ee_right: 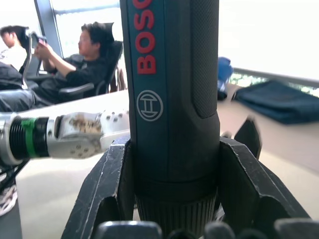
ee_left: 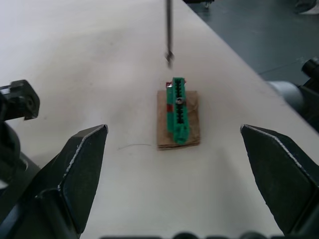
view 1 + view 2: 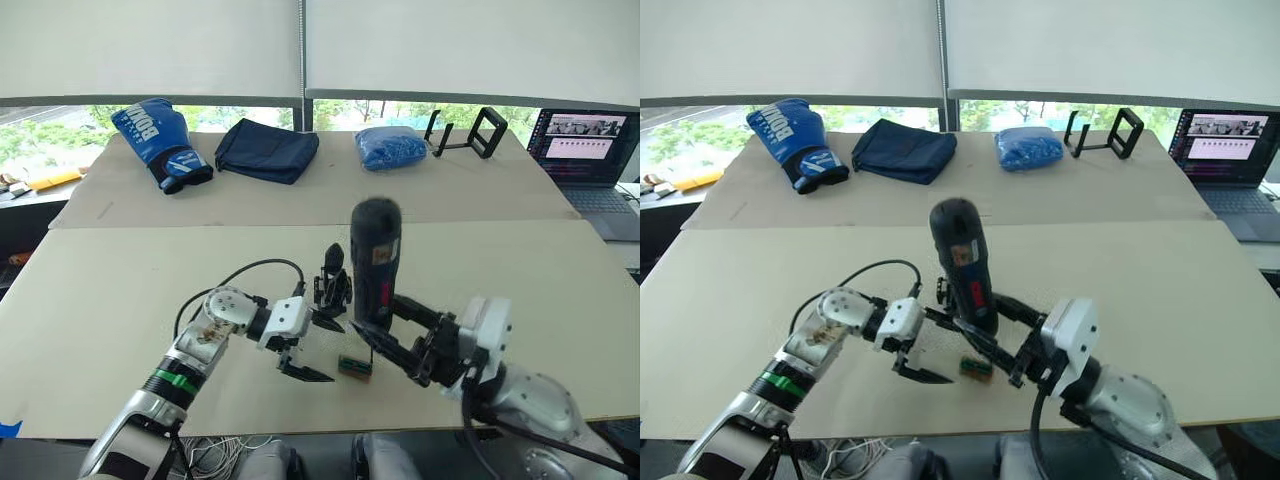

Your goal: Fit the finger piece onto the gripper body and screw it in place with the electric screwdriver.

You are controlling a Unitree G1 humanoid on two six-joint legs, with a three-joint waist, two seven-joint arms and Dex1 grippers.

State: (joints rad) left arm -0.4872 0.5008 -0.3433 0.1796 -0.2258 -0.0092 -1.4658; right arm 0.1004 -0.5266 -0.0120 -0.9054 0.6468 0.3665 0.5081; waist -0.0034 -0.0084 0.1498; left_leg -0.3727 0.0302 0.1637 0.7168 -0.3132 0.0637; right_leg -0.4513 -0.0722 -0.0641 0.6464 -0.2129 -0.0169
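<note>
While the right gripper (image 3: pixel 385 335) is clenched around the lower end of the electric screwdriver (image 3: pixel 375 260), holding it upright, the tool's thin bit (image 2: pixel 169 30) hangs just above the far end of the green-and-tan block (image 2: pixel 178 117) without touching it. The screwdriver's tip light cannot be made out. The left gripper (image 3: pixel 312 347) hovers on the near-left side of that block, fingers spread wide and holding nothing. The gripper body (image 3: pixel 332 283) stands on the table (image 3: pixel 120 290) just behind and left of the block, its base partly hidden by the left gripper. The finger piece cannot be told apart from it.
</note>
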